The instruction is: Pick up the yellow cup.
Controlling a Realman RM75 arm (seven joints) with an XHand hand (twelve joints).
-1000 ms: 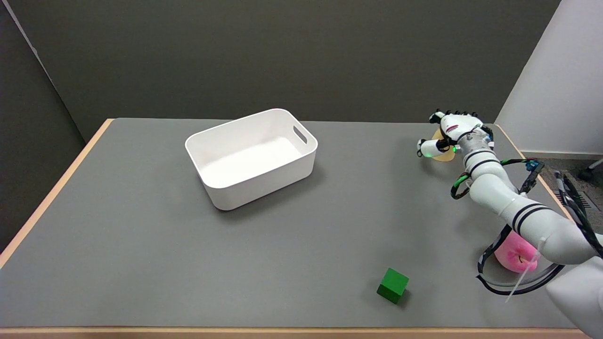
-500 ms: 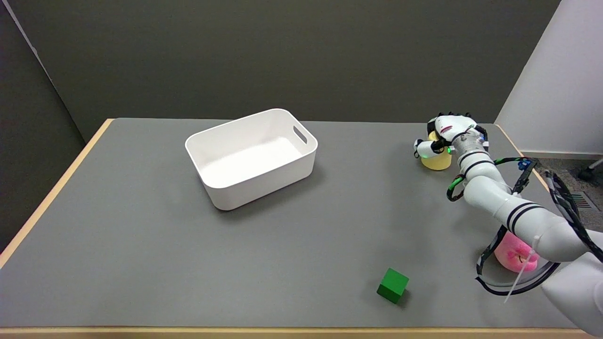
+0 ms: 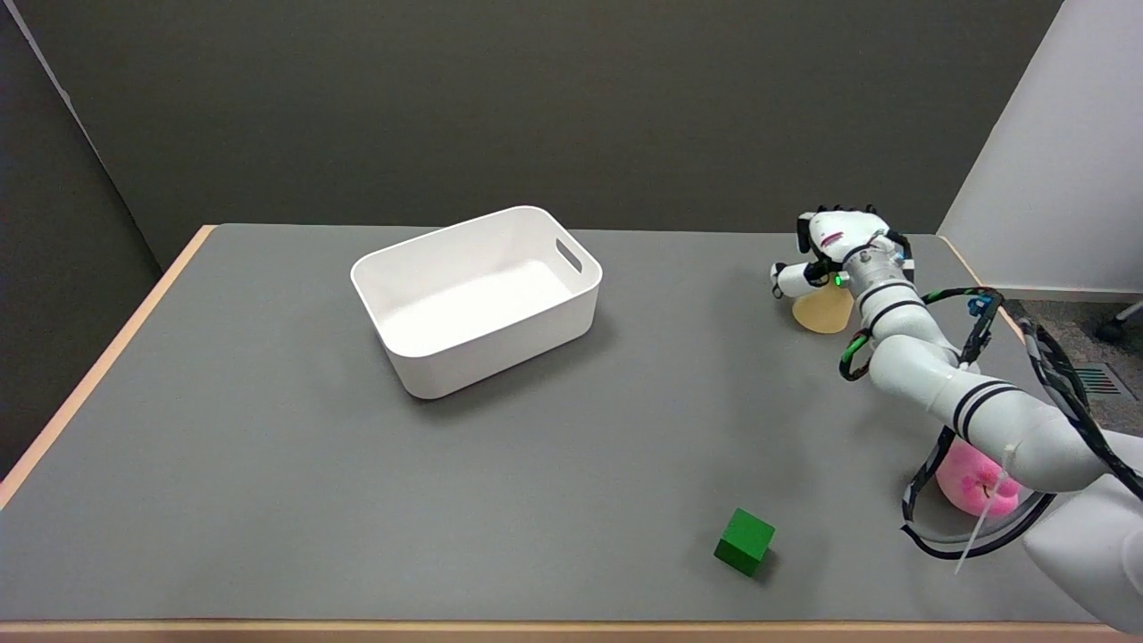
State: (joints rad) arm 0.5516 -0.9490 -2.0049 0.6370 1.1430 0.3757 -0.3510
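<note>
The yellow cup (image 3: 822, 310) is at the table's far right, its lower part showing pale yellow below my right hand (image 3: 829, 254). The hand wraps the cup's top from the side, thumb on its left side and the other fingers curled over the back. Most of the cup's rim is hidden by the hand. I cannot tell whether the cup's base touches the table. My right arm reaches in from the lower right with black cables looping beside it.
A white bin (image 3: 478, 296) stands left of centre on the grey table (image 3: 268, 464). A green cube (image 3: 744, 540) lies near the front edge. A pink object (image 3: 975, 480) sits partly hidden under my forearm at the right edge.
My right hand has closed around the cup and shifted a little to the left with it. The bin, cube and pink object stay put.
</note>
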